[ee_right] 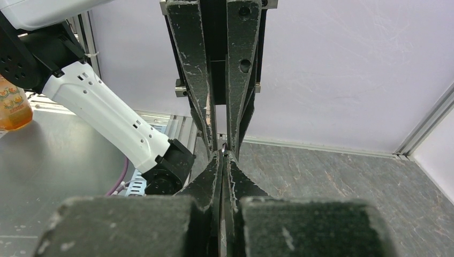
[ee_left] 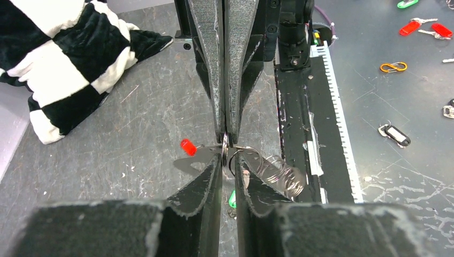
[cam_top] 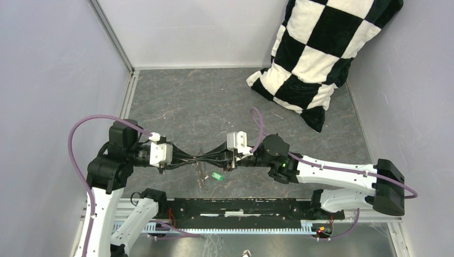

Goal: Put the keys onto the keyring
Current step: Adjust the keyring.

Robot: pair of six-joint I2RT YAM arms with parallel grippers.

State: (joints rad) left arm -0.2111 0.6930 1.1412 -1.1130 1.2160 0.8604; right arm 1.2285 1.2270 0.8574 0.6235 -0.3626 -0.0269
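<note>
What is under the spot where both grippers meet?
The green key and metal loops of the keyring are seen below. From above, the fingers hide the red key. Where the keyring is gripped is covered too.

red key [ee_left: 188, 146] against grey keyring [ee_left: 225, 145]; green key [ee_left: 232, 199] below

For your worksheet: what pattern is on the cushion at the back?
Black-and-white checks; the cushion shows best in the top view.

Nothing legible anywhere: no word, brand, number or sign. An orange container [ee_right: 12, 107], far to the left of the right gripper [ee_right: 222, 154], bears printed marks too blurred to read.
</note>
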